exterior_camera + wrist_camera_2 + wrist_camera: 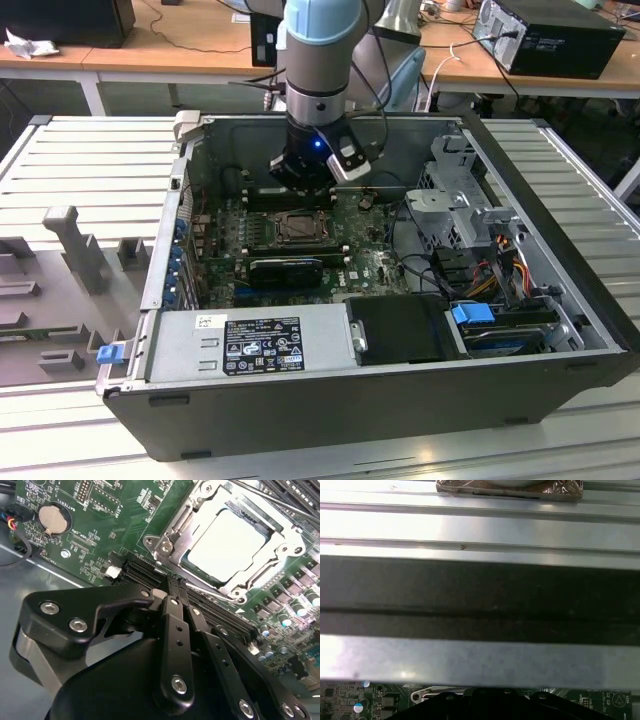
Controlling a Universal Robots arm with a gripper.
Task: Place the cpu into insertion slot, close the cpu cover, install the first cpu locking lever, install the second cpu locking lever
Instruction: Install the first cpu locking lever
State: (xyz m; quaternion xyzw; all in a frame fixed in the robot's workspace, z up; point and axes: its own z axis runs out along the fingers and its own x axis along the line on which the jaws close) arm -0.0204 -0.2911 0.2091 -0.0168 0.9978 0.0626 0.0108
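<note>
Gripper: nearest your second wrist camera, the black gripper point(175, 582) has its two fingers pressed together and grasps nothing; the tips sit just beside the near edge of the socket.
Arm: in the exterior view your arm point(318, 70) reaches straight down into the open computer case point(560, 330), the gripper point(300, 185) low over the board.
Chip: the cpu point(227, 545) lies flat in the insertion slot point(197, 565), its pale metal face up.
Cover: the cpu cover point(290, 542) lies down around the chip as a silver frame.
Lever: you can see a thin metal rod point(260, 495) across the far side of the socket; whether it is hooked cannot be told.
Board: the green circuit board point(100, 535) surrounds the socket, with a round coin battery point(52, 519) well apart from it.
Memory slots: long black slots point(220, 615) run beside the fingertips.
</note>
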